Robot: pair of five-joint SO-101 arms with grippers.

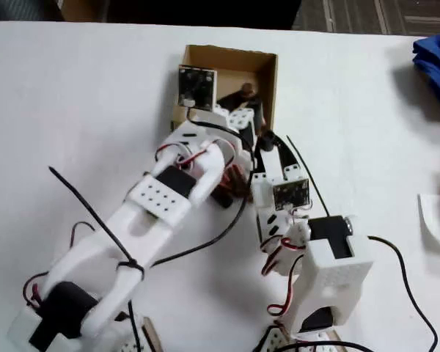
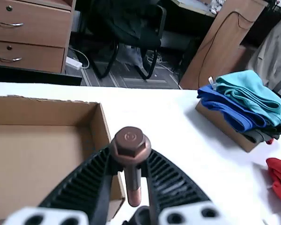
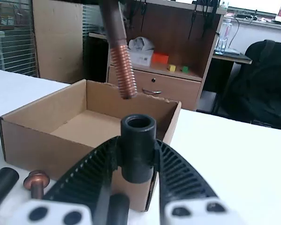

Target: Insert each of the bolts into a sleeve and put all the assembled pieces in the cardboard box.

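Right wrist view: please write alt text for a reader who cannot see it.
The right tool grips a black cylindrical sleeve upright, bore open, while a copper-coloured threaded bolt hangs tip-down just above it. Behind stands an open brown cardboard box on the white table.

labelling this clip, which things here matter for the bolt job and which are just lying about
Job: bolt in left tool, sleeve in right tool, cardboard box, spare bolt, spare sleeve.
Lying about: folded clothes, red cloth, drawer unit, office chair.
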